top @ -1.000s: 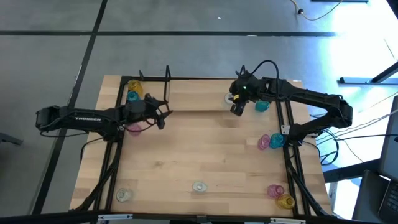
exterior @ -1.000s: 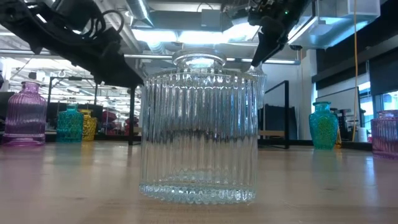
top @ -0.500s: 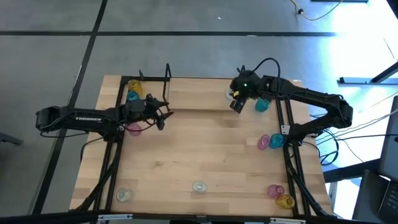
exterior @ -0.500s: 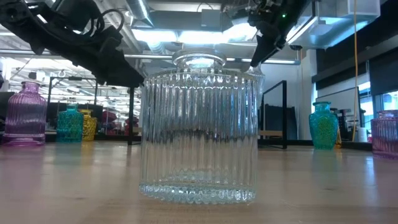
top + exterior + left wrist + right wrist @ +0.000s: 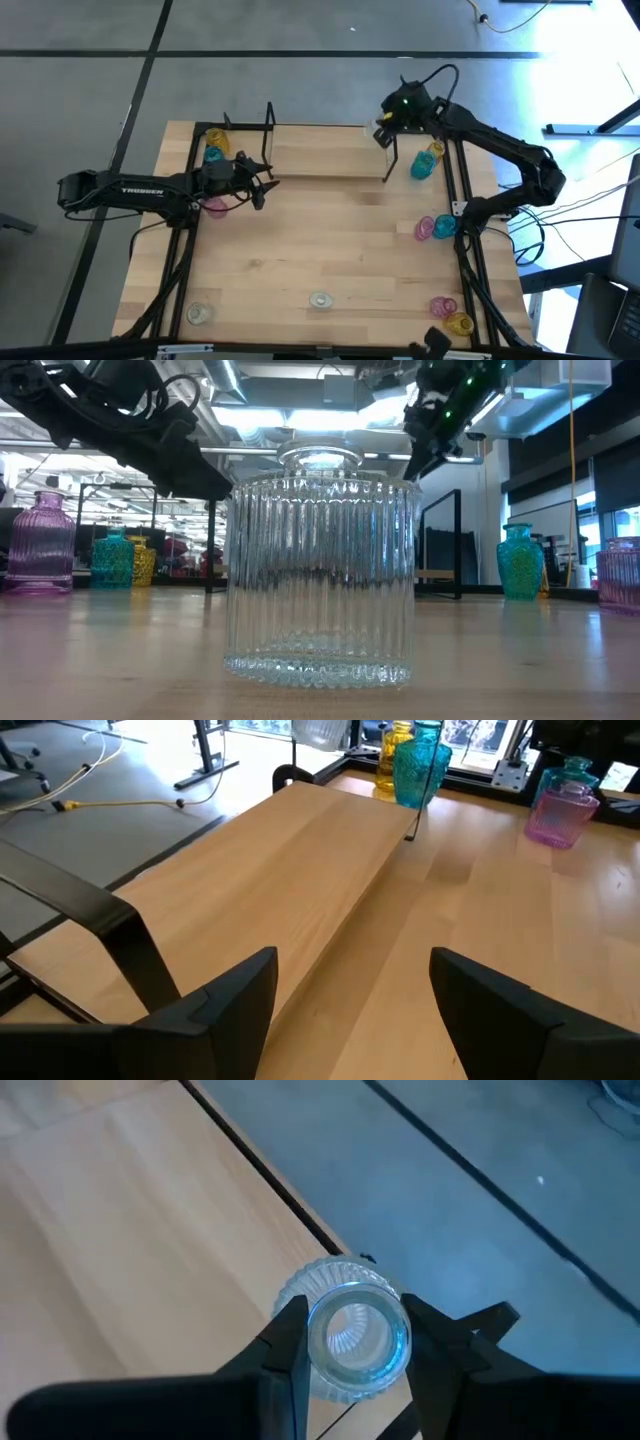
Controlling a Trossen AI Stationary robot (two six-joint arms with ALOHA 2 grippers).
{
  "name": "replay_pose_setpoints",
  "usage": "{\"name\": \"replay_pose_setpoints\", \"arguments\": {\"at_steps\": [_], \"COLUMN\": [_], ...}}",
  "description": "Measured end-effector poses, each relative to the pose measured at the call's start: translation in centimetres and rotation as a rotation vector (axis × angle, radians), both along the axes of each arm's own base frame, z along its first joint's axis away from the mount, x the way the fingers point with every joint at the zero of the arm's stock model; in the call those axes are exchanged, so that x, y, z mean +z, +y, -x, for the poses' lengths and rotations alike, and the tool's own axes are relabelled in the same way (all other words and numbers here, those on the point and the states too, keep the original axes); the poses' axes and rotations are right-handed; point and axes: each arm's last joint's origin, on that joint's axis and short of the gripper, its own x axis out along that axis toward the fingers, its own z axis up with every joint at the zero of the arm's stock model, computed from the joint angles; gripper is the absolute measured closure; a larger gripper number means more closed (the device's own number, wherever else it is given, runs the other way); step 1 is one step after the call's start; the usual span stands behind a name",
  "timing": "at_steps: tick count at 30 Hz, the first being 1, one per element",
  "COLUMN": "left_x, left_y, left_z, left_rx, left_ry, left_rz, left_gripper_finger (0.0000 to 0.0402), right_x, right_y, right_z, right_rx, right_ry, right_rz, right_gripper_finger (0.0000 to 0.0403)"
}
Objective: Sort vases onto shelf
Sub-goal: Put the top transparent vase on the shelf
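Right gripper (image 5: 348, 1342): closed on a clear vase (image 5: 352, 1335) above the shelf's (image 5: 320, 150) far right corner; only the right wrist view shows the grip.
Left gripper (image 5: 350, 995): open, empty, near the shelf's left end.

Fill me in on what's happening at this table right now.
Two robot arms are sorting small glass vases onto a low wooden shelf at the table's far side. The right gripper has its fingers closed around the neck of a clear vase, held up over the shelf's right end. The left gripper hangs open and empty near the shelf's left end, where a teal vase and a yellow vase already stand. More vases wait around the table.
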Motion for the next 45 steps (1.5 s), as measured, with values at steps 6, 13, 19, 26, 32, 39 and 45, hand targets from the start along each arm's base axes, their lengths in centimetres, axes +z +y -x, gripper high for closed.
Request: {"name": "replay_pose_setpoints", "arguments": {"at_steps": [6,13,19,26,32,39,45], "left_x": [0.0,0.0,0.0,0.0,0.0,0.0,0.0], "left_y": [0.0,0.0,0.0,0.0,0.0,0.0,0.0], "left_z": [0.0,0.0,0.0,0.0,0.0,0.0,0.0], "left_rx": [0.000,0.000,0.000,0.000,0.000,0.000,0.000], "left_ry": [-0.001,-0.001,-0.001,-0.001,-0.001,-0.001,-0.001], "left_rz": [0.000,0.000,0.000,-0.001,-0.001,-0.001,-0.001], "left_gripper_finger": [0.0145,0.0145,0.0145,0.0145,0.0145,0.0145,0.0145], "right_x": [-2.1,-4.1,-4.8,-5.1,-5.1,-5.1,-5.1], "right_y": [-2.5,-3.8,-4.0,-4.0,-3.9,-3.9,-3.9], "right_z": [-0.4,-1.4,-1.6,-1.6,-1.6,-1.6,-1.6], "right_rx": [-0.044,-0.053,-0.055,-0.060,-0.061,-0.075,-0.075], "right_ry": [0.026,0.056,0.080,0.093,0.099,0.091,0.089], "right_rz": [-0.040,-0.072,-0.083,-0.100,-0.104,-0.115,-0.112], "right_gripper_finger": [0.0297,0.0297,0.0297,0.0297,0.0297,0.0270,0.0222]}}
